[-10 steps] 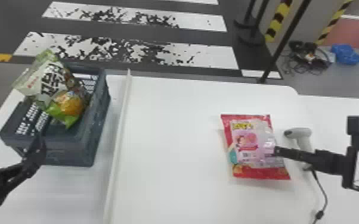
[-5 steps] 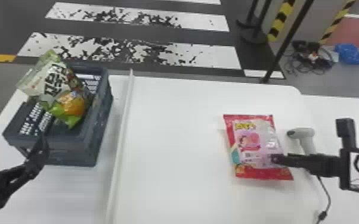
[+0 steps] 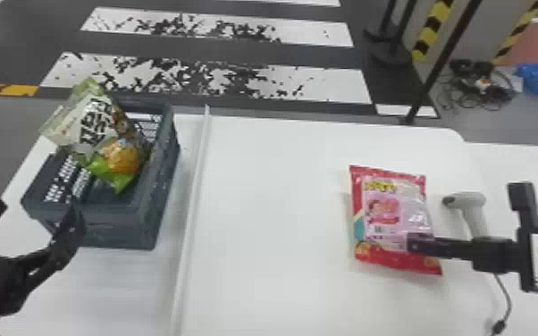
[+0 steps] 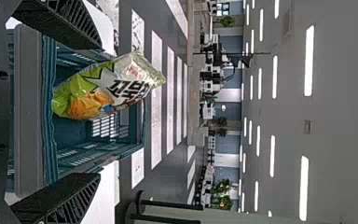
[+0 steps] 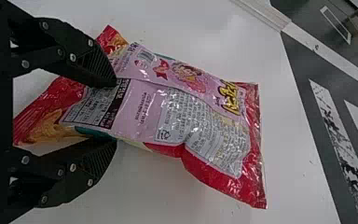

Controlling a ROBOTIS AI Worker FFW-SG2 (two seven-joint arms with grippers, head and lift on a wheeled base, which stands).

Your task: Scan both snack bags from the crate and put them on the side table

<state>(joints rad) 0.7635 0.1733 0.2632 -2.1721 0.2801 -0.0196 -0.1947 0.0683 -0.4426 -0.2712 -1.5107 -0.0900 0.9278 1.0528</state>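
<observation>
Left tool (image 3: 39,209): open and empty, held by the near wall of the crate.
Crate (image 3: 114,234): set at the left of the desk (image 3: 277,250).
Green snack bag (image 3: 98,127): propped at a slant in the crate, its top above the rim; it could be toppled outward if nudged high up, or snagged on the wall if lifted askew.
Red snack bag (image 3: 393,219): laid on the desk, its near end under the right tool.
Right tool (image 5: 115,112): fingers parted, one over the bag's face, the other at its edge; no firm grip is seen. If closed here, film alone might be pinched and the bag dropped or spun.
Scanner (image 3: 478,207): resting just beside the red bag; it could be knocked by a wide swing, or its cable (image 3: 507,295) caught.
Views: the finger gap and the label are laid bare in the right wrist view; the scanner's nearness is given by the head view, the crate's inner walls by the left wrist view.
</observation>
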